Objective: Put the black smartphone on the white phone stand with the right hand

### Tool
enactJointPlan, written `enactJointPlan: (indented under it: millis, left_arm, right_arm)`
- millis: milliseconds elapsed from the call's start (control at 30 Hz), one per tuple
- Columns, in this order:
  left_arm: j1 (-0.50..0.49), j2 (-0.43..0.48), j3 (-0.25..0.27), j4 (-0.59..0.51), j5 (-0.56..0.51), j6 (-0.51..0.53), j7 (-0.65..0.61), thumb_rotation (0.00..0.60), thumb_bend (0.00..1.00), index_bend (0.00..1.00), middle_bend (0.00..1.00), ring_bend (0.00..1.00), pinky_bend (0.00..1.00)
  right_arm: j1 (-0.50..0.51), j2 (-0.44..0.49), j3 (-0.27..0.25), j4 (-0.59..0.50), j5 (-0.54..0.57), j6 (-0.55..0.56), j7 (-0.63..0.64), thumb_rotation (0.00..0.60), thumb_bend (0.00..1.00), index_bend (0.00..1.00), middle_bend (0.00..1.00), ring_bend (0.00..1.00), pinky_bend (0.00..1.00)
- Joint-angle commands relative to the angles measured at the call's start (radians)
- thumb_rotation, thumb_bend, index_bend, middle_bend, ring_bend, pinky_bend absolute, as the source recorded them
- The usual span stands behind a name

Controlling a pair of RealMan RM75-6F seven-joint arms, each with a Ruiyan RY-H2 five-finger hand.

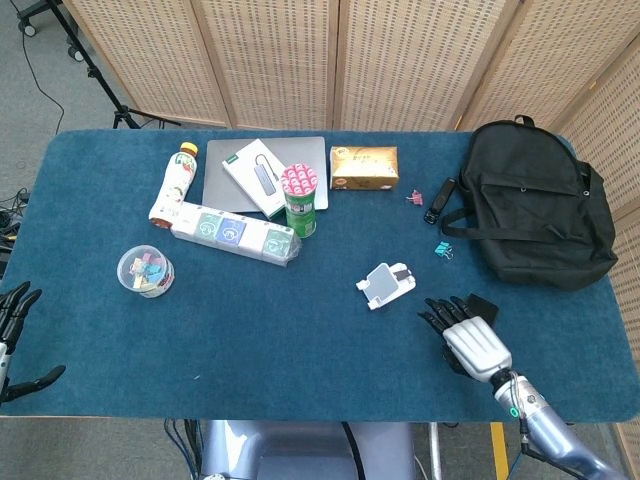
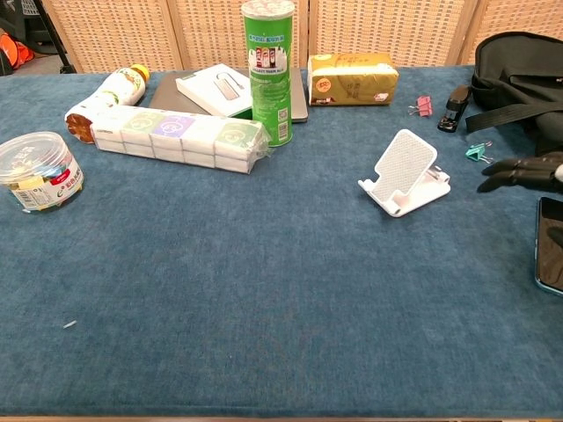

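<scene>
Nearest you, your right hand [image 1: 472,338] hovers over the black smartphone [image 1: 482,305], fingers spread toward the stand and gripping nothing; it covers most of the phone from the head view, leaving one corner showing. The chest view catches the phone's edge flat on the blue table [image 1: 300,340] at the far right. Your left hand [image 1: 12,340] sits at the table's near left edge, fingers apart and empty. Just beyond the right hand stands one white phone stand [image 1: 386,283], close to the phone but not touching it. To the left is one clear round tub [image 1: 146,271] holding small colourful items, too small to name. Further back lies one long plastic-wrapped pack [image 1: 234,232] of small boxes, with one green can [image 1: 300,199] upright at its end and one bottle [image 1: 173,183] lying on its side. Behind these, one white box [image 1: 257,176] rests on one grey laptop [image 1: 222,172], beside one gold packet [image 1: 364,167]. One pink clip [image 1: 414,197], one teal clip [image 1: 443,249] and one black backpack [image 1: 530,202] lie far right.
</scene>
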Motion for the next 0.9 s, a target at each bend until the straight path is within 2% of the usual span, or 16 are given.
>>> enactJointPlan:
  millis: [33,200,367,600,900]
  left_arm:
    - [0.000,0.000,0.001,0.000,0.002,0.001,-0.001,0.600,0.00,0.02,0.00,0.00,0.07]
    - [0.000,0.000,0.001,0.001,0.003,0.000,-0.002,0.600,0.00,0.02,0.00,0.00,0.07]
    - [-0.001,-0.001,0.002,0.000,0.004,-0.002,0.002,0.600,0.00,0.02,0.00,0.00,0.07]
    - [0.002,0.000,-0.002,-0.002,-0.003,0.002,-0.001,0.600,0.00,0.02,0.00,0.00,0.07]
    - [-0.001,-0.003,-0.002,-0.004,-0.005,-0.005,0.008,0.600,0.00,0.02,0.00,0.00,0.07]
  right_arm:
    - [0.035,-0.017,0.002,-0.011,0.084,-0.055,-0.117,0.600,0.67,0.11,0.03,0.00,0.00]
    - [0.037,0.000,-0.020,-0.015,0.154,-0.055,-0.219,0.600,0.67,0.15,0.05,0.00,0.00]
    - [0.034,0.012,-0.058,-0.010,0.176,-0.059,-0.283,0.600,0.67,0.18,0.05,0.00,0.00]
    - [0.021,0.012,-0.103,0.000,0.163,-0.047,-0.306,0.600,0.67,0.18,0.05,0.00,0.00]
    - [0.016,0.011,-0.130,0.005,0.135,-0.028,-0.326,0.600,0.67,0.20,0.08,0.00,0.00]
